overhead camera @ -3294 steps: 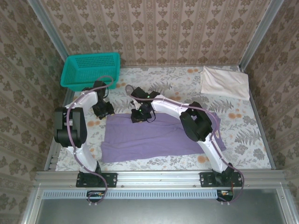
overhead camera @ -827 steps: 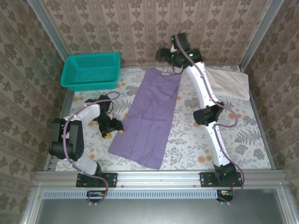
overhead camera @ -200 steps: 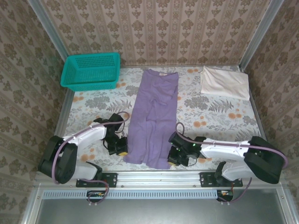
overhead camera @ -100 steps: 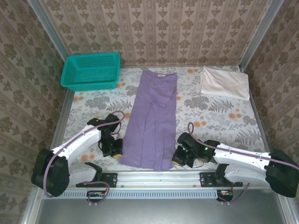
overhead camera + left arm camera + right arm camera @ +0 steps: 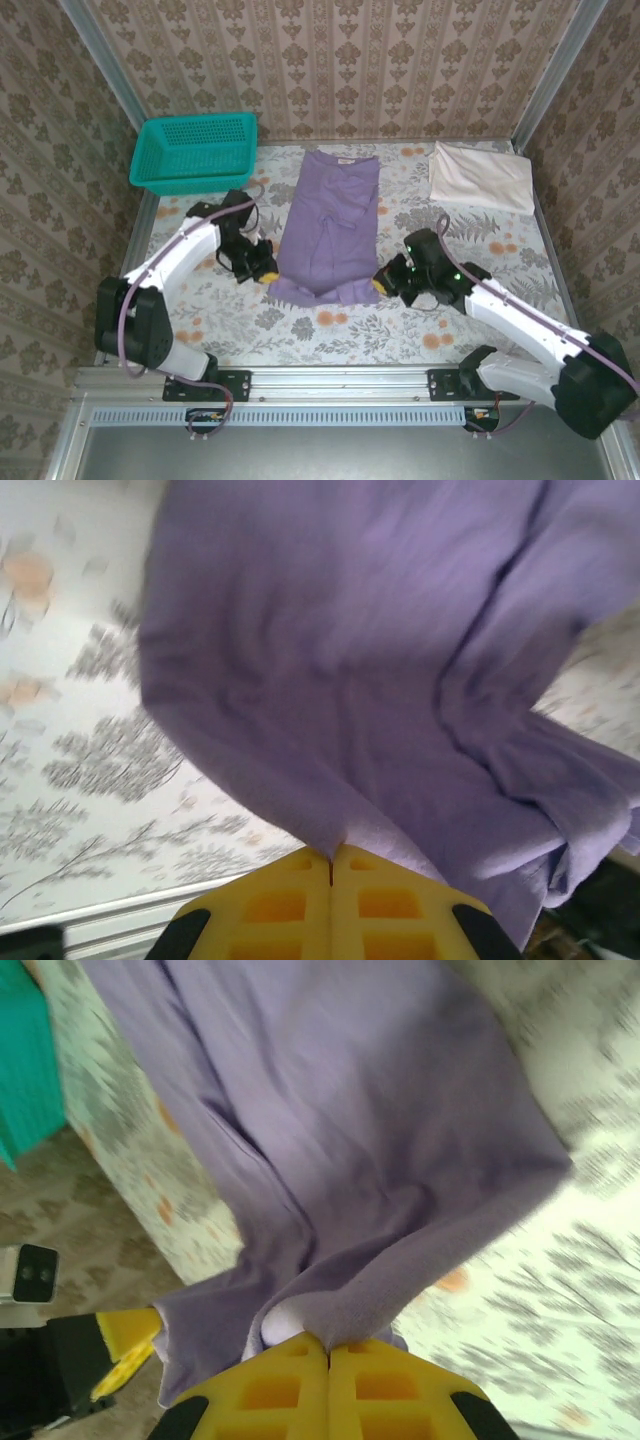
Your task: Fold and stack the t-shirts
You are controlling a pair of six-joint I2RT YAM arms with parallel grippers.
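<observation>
Floral table [image 5: 300, 330] below us, and we see the lavender t-shirt [image 5: 328, 215] stretched lengthwise at mid-table, collar toward the far wall, near hem bunched. The left gripper [image 5: 266, 276] is pinched tight on the hem's left corner, and the right gripper [image 5: 384, 283] is clamped on the right corner. The off-white t-shirt [image 5: 480, 177] lies folded far right, and the teal basket [image 5: 195, 150] sits far left.

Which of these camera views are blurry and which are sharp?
Top external: sharp, evenly lit, the purple t-shirt crisp. Left wrist: table cover smeared by motion blur, cloth soft. Right wrist: table cover streaked at right, the right gripper near the lens looks clear.
</observation>
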